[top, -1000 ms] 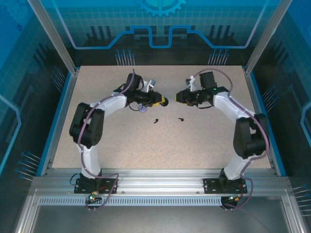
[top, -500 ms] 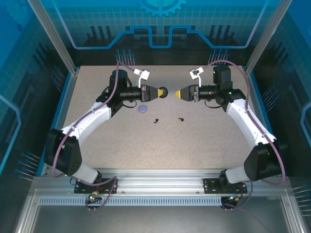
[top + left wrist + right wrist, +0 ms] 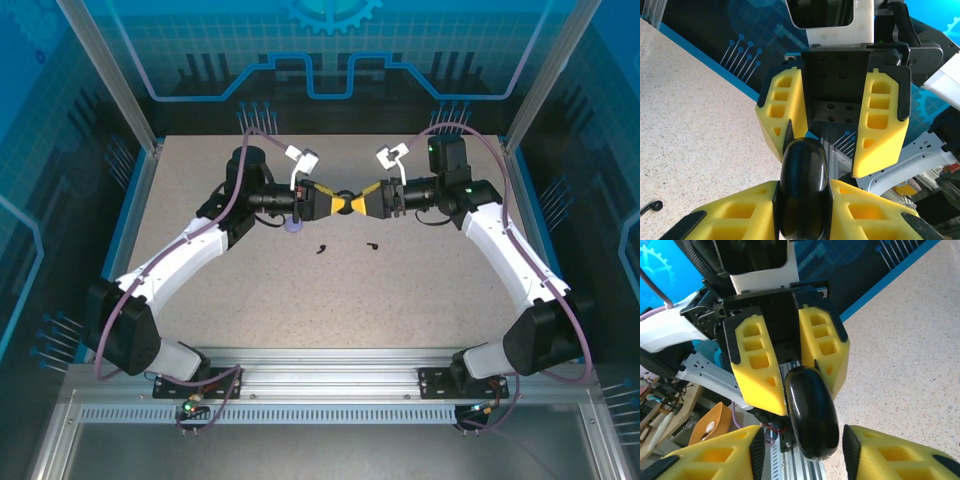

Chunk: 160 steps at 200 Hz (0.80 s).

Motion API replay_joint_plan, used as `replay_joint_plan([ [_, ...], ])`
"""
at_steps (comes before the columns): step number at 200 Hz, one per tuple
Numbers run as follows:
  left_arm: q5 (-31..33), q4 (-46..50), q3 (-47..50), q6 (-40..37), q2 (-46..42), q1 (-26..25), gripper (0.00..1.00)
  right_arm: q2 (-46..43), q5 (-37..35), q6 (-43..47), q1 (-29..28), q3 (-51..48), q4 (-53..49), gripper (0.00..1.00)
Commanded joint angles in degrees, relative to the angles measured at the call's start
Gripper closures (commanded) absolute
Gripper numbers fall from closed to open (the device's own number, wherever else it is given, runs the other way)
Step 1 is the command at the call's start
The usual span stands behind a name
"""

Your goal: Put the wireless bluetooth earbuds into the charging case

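1. Bench point(image 3: 400, 300) things, from the left: a small lilac disc point(image 3: 292, 225) lies toward the far edge, left of the middle, partly under the left wrist. The left earbud point(image 3: 321, 248) and the right earbud point(image 3: 372, 243) lie on the bare surface a little nearer, apart from one another and below the meeting grippers.
2. The left arm point(image 3: 190, 250) rises from the near left corner and slants toward the far middle, its wrist level and its fingers pointing right.
3. The left gripper point(image 3: 335, 204) is clamped on the charging case point(image 3: 802, 170). It holds the case on edge above the bench near the far middle, with a yellow finger point(image 3: 730, 212) pressed to each flat face.
4. The right gripper point(image 3: 362, 203) faces it tip to tip, its jaws apart, with one finger on either side of the case's free end. Neither pad touches the case.
5. The right arm point(image 3: 510, 260) mirrors the left from the near right corner, its wrist level and its fingers pointing left.
6. Count: two arms, two grippers, two earbuds, one case, one disc.
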State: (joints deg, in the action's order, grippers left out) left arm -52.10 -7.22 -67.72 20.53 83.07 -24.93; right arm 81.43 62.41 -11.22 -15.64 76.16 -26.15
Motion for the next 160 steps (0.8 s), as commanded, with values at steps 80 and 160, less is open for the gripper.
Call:
replay_joint_plan([
  [80, -3.5, 3.9, -3.4, -4.0, -1.2, -1.3, 0.72, 0.1, 4.2, 4.7, -3.0, 3.1, -4.7, 0.67],
  [160, -1.8, 2.5, -2.1, -2.3, -1.8, -1.4, 0.44, -1.2, 2.7, 2.5, -2.5, 2.8, -2.6, 0.82],
])
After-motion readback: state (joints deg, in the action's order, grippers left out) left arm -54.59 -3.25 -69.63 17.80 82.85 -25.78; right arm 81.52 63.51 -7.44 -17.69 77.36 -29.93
